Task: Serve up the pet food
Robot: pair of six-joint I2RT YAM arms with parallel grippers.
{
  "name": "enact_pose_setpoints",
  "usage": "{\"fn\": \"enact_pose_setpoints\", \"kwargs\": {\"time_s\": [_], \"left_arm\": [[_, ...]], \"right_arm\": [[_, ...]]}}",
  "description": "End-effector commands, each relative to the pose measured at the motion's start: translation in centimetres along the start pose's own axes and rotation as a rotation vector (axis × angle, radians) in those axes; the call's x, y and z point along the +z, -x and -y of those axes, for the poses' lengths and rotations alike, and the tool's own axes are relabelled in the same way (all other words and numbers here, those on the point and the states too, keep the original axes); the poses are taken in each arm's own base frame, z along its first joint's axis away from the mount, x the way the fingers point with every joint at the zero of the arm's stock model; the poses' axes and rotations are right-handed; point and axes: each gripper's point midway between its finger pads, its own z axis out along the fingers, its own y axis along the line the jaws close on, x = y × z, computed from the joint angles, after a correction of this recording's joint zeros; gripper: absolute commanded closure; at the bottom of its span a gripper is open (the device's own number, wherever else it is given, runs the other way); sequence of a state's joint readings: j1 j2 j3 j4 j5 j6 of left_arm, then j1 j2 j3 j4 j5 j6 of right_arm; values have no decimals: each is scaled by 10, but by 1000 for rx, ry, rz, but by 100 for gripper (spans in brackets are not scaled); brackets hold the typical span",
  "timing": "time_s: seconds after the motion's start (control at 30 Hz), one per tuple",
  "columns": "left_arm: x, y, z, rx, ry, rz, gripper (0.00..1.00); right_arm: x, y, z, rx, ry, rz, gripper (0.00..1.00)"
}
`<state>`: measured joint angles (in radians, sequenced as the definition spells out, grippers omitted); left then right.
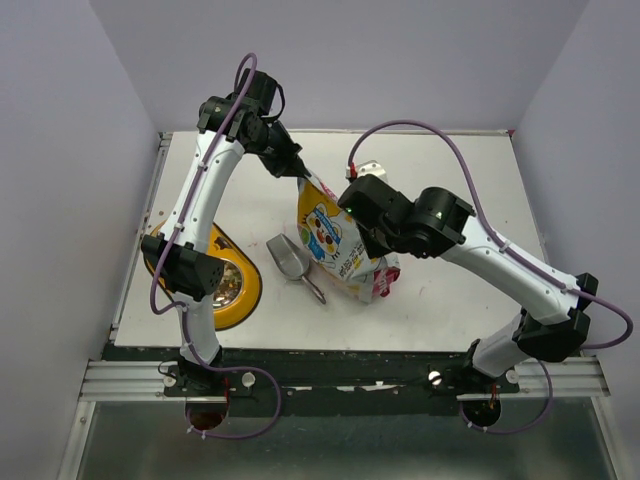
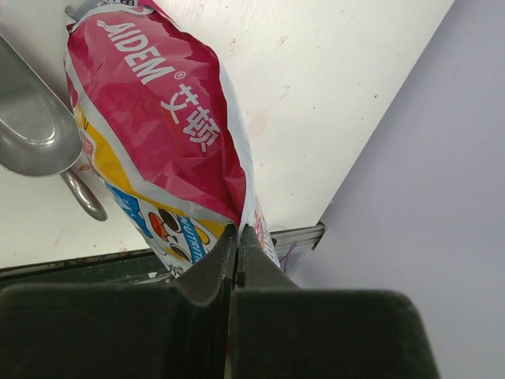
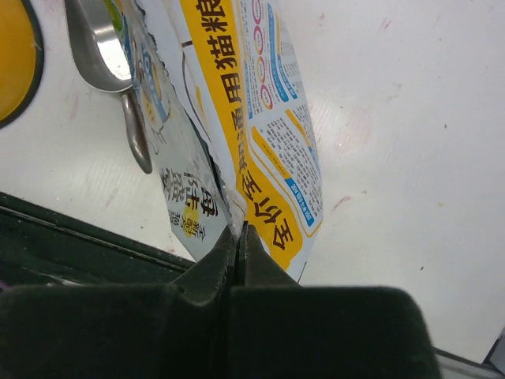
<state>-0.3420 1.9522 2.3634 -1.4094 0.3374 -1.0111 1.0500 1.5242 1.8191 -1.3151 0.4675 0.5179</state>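
Note:
The pet food bag, yellow-white with cartoon print and red edge, stands mid-table, held up by both arms. My left gripper is shut on its far top corner; in the left wrist view the fingers pinch the bag. My right gripper is shut on the bag's right top edge; in the right wrist view the fingers pinch the bag. The silver metal scoop lies left of the bag, also showing in the left wrist view. The kibble is hidden inside the bag.
The yellow double-bowl feeder sits at the near left, partly behind my left arm. The table's near edge rail runs along the bottom. Purple walls surround the table.

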Motion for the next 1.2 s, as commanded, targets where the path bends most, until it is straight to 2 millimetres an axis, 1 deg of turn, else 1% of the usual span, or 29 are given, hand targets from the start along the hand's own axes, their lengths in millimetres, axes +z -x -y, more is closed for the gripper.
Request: {"fn": "enact_pose_setpoints", "kwargs": {"time_s": [0.0,0.07,0.1,0.17,0.2,0.27,0.33,0.43,0.47,0.53,0.57,0.6,0.63,0.73,0.83,0.93,0.97,1.0,1.03,1.1,1.17], "left_arm": [[-11,33,7,2,-37,144,100],[-10,34,8,-1,-39,142,100],[-9,34,9,-2,-42,138,100],[-8,35,11,-4,-46,138,100],[-7,36,11,-3,-46,137,100],[-7,36,10,-7,-44,138,100],[-7,37,10,-8,-46,139,100],[-6,38,10,-15,-46,140,100],[-6,37,11,-15,-49,140,100],[-6,38,11,-19,-48,142,100],[-6,39,11,-20,-48,143,100],[-6,39,10,-22,-46,144,100],[-7,39,10,-25,-44,145,100],[-7,40,10,-34,-45,147,100],[-8,40,11,-40,-50,148,100],[-8,40,13,-45,-55,145,100],[-8,39,13,-46,-56,144,100],[-8,39,13,-49,-57,143,100],[-8,39,12,-50,-56,142,100],[-8,39,12,-50,-56,140,100],[-8,38,11,-53,-54,138,100]], "right_arm": [[-11,-4,16,-108,-57,-24,100],[-13,-13,7,-107,13,-65,99],[-16,-18,-7,-110,101,-84,99],[-20,-26,-15,-71,161,-97,100],[-19,-33,-16,-63,173,-118,100],[-15,-52,-11,-75,150,-182,99],[-14,-65,0,-76,106,-218,86],[-20,-75,8,-43,104,-213,69],[-22,-78,8,-35,111,-218,67],[-22,-85,9,-32,115,-234,67],[-22,-87,10,-30,114,-241,71],[-21,-87,11,-33,109,-236,83],[-21,-84,13,-32,97,-221,99],[-23,-72,18,-45,75,-179,100],[-27,-62,17,-58,89,-147,100],[-22,-56,13,-93,83,-148,100],[-19,-52,10,-103,83,-138,90],[-15,-46,9,-104,73,-124,74],[-12,-40,9,-107,58,-101,67],[-7,-23,10,-112,21,-51,60],[-1,-10,8,-139,-4,-17,58]]}}
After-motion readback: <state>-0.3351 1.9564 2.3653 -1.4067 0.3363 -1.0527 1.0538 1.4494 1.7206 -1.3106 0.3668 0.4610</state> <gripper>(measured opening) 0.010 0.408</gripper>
